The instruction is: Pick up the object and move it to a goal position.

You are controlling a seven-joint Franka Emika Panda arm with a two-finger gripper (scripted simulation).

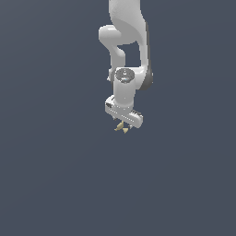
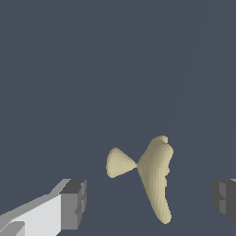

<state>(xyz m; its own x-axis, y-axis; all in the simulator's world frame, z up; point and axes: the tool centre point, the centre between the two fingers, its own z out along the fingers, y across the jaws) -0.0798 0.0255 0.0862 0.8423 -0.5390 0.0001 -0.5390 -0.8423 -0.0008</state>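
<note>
The object (image 2: 154,177) is a small pale tan-yellow thing with pointed tips. In the wrist view it lies between my two grey finger pads (image 2: 73,203), apart from both. In the exterior view the object (image 1: 121,128) peeks out just under the white gripper (image 1: 123,123), which hangs over it from the white arm. The jaws stand wide apart with nothing held. The fingertips are mostly hidden by the hand in the exterior view.
A plain dark blue-grey surface (image 1: 55,175) fills both views. No other objects or edges show.
</note>
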